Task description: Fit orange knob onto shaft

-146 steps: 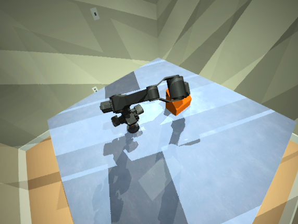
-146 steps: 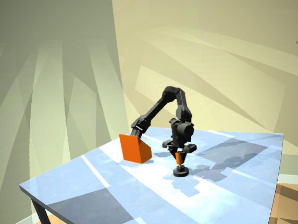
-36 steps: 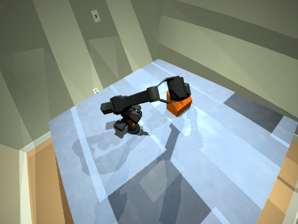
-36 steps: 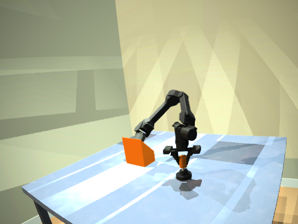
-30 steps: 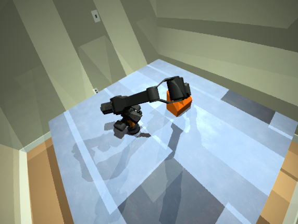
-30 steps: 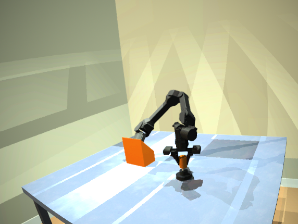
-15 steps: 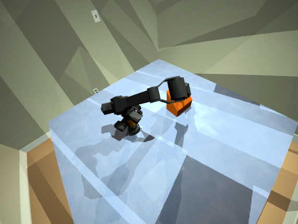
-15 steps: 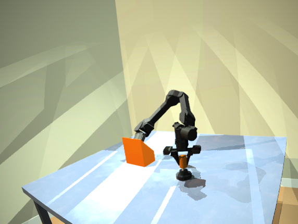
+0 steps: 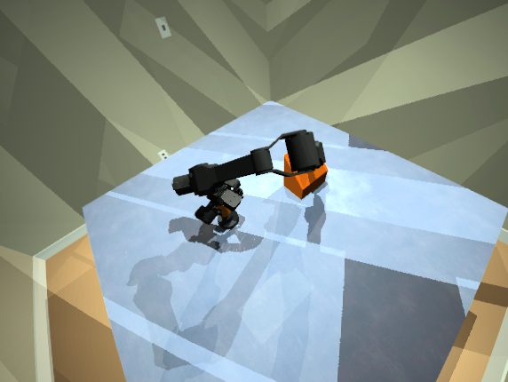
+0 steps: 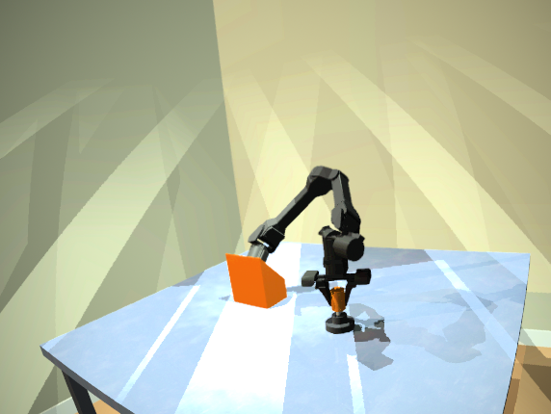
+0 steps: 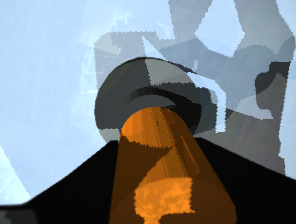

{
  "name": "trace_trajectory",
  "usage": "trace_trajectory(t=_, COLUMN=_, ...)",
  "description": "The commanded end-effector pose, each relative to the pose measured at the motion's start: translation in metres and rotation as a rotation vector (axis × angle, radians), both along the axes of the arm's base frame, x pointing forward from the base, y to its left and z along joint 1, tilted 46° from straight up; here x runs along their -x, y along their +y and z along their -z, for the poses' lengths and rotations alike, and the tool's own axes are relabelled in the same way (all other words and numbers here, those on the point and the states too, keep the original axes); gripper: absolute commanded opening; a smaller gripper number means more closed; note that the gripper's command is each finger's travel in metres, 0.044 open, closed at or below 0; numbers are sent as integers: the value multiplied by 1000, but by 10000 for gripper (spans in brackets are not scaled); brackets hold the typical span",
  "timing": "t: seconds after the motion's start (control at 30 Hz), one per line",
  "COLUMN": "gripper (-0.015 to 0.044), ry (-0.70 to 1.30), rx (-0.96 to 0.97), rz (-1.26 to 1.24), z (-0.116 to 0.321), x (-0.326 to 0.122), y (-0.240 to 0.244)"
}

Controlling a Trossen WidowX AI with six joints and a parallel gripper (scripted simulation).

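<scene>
The orange knob (image 9: 226, 210) (image 10: 338, 299) (image 11: 159, 162) is upright between the fingers of my gripper (image 10: 338, 304) (image 11: 156, 146), which is shut on it. The round dark pedestal (image 9: 229, 220) (image 10: 340, 324) (image 11: 112, 102) stands on the table directly below the knob. In the exterior view a small gap shows between the knob's lower end and the pedestal's raised middle, with a short light piece of the silver shaft (image 10: 339, 314) in it. The rest of the shaft, its flat side and the knob's hole are hidden. In the wrist view the knob's lower end overlaps the pedestal's middle.
A large orange block (image 9: 303, 184) (image 10: 250, 284) sits at the arm's base on the blue-grey table (image 9: 178, 275) (image 10: 144, 366). The arm arches over from there to the pedestal. Strong shadows and bright stripes cross the table.
</scene>
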State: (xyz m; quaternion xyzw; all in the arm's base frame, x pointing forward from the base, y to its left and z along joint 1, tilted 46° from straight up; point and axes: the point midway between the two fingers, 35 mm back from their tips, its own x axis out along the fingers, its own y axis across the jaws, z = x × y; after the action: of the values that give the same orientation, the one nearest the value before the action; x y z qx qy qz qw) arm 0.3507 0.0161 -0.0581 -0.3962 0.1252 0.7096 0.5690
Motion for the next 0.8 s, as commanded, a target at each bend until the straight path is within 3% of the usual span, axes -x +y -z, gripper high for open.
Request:
trace_trajectory(t=0.0, gripper=0, ry=0, rx=1, rz=-1, z=1, x=1, y=0)
trace_trajectory(t=0.4, gripper=0, ry=0, rx=2, rz=-1, z=-3, x=1, y=-3)
trace_trajectory(t=0.77, gripper=0, ry=-149, rx=-7, rz=-149, z=-1, x=-2, y=-2)
